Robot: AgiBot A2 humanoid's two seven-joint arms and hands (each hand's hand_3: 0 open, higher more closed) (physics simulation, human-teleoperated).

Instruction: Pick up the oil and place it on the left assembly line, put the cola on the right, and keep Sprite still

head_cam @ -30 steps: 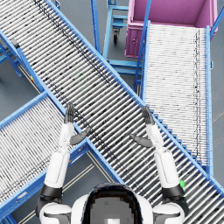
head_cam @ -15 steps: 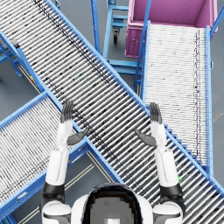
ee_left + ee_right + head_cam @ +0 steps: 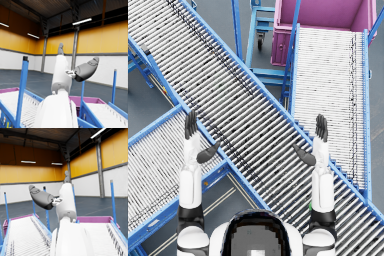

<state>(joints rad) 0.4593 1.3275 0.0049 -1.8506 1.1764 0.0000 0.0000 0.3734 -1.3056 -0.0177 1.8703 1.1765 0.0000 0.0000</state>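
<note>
No oil or cola shows in any view, only a sliver of the green Sprite beside my right forearm. My left hand (image 3: pixel 192 137) is raised over the near edge of the long diagonal conveyor (image 3: pixel 243 105), fingers straight and thumb spread, holding nothing. My right hand (image 3: pixel 318 140) mirrors it over the same belt's right side, also empty. In the left wrist view the left hand (image 3: pixel 75 67) points up toward the hall's ceiling. The right wrist view shows the right hand (image 3: pixel 53 194) likewise upright and empty.
A left roller conveyor (image 3: pixel 153 165) branches off at lower left; a right roller conveyor (image 3: pixel 328 85) runs along the right toward a magenta bin (image 3: pixel 323 15). Blue frame rails (image 3: pixel 235 25) edge all the lines. Grey floor lies between them.
Both arms have drawn apart and risen, the left hand outward to the left, the right hand outward to the right. Fingers now point straight up.
</note>
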